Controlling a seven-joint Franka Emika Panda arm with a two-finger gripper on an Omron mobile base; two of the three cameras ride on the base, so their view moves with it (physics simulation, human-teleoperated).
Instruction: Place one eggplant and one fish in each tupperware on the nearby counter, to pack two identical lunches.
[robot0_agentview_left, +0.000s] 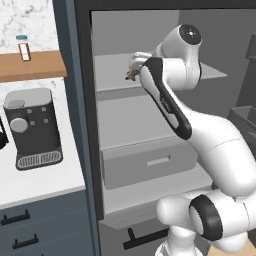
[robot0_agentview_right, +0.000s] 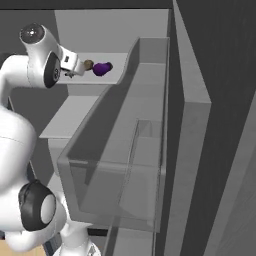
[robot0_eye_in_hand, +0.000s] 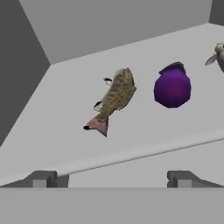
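A black-and-grey coffee machine (robot0_agentview_left: 33, 127) stands on the white worktop at the left, below a wooden wall shelf (robot0_agentview_left: 31, 66) that carries a small bottle (robot0_agentview_left: 23, 47) with a blue cap. Beside them an open fridge shows grey shelves (robot0_agentview_left: 131, 121) and a pale drawer (robot0_agentview_left: 150, 162) with a slot handle. Its open door holds clear bins (robot0_agentview_right: 120, 170).

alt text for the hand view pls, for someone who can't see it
A mottled brown fish and a purple eggplant lie side by side, apart, on a grey shelf. The open gripper hangs in front of them, holding nothing.
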